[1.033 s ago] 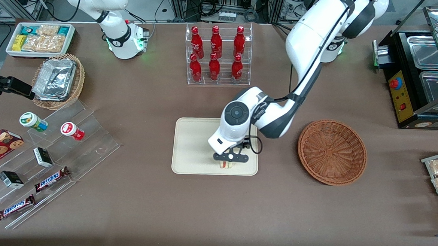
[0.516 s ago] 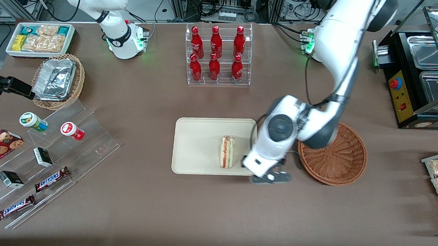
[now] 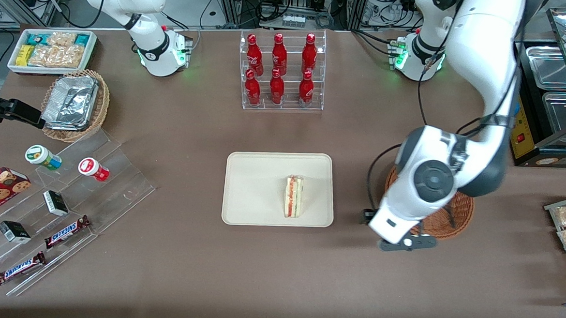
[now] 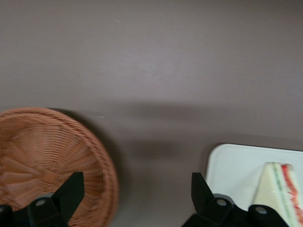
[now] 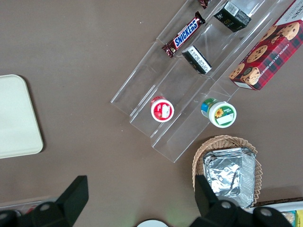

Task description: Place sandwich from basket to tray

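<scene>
Now sandwich [image 3: 294,196] on tray [image 3: 252,186] (pincer [image 4: 135,198] empty, spread).

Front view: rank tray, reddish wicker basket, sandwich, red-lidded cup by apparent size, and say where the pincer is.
1. tray
2. basket, partly hidden by the arm, so its spot is less sure
3. sandwich
4. red-lidded cup, far from the sandwich

The pincer is open, above the table beside the basket.
</scene>
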Robot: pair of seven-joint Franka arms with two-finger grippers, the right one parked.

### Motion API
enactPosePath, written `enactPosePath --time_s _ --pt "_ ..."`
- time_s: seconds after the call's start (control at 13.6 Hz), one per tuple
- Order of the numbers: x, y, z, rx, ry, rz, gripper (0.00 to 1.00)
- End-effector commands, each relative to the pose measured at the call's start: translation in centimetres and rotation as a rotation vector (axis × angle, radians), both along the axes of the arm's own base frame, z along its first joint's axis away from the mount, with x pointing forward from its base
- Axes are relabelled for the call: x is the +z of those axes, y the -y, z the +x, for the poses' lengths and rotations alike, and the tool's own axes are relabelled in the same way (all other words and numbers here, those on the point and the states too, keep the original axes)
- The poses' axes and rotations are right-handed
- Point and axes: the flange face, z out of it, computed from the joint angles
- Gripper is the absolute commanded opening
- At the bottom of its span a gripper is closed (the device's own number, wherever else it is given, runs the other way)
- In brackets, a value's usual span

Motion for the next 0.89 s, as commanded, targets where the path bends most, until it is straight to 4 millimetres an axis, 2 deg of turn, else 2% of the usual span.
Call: enactPosePath --time_s 0.0,0.15,0.22,0.3,0.37,0.52,0.81 --pt "2.1 -3.8 -0.5 -0.018 -0.045 0.003 1.0" --pt "2.6 -6.0 -0.5 -0.004 -0.056 0.006 1.0" --pt "3.6 -8.1 -0.9 0.014 -0.055 0.003 1.0" --pt "4.4 -8.4 -1.8 -0.015 -0.06 -0.012 1.0" --pt "5.7 -9.8 -2.3 -0.02 -0.056 -0.019 1.0" --pt "8.0 -11.4 -3.7 -0.022 -0.097 -0.011 1.0" --pt "14.9 -15.2 -7.6 -0.119 -0.132 0.002 1.0"
